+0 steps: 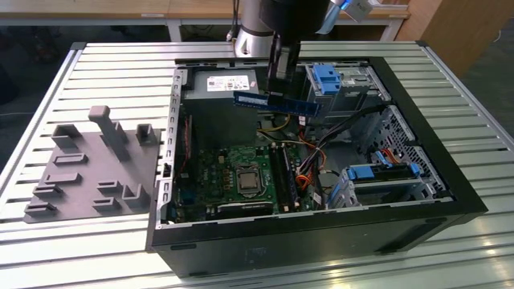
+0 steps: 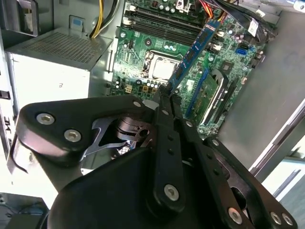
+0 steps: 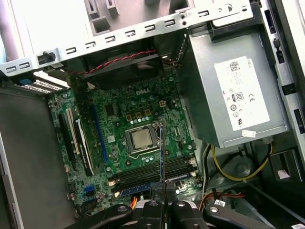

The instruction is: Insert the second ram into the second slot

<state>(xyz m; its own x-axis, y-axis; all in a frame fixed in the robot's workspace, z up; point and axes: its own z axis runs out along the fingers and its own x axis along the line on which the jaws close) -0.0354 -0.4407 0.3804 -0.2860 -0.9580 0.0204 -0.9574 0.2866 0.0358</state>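
Hanging level, the second ram is clamped at its upper edge by the gripper, high over the open computer case; its long axis seems to lie crosswise to the memory slots on the motherboard below

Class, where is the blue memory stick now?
In the exterior view, the hand holds the memory stick above the open case, between the power supply and the blue drive tab.
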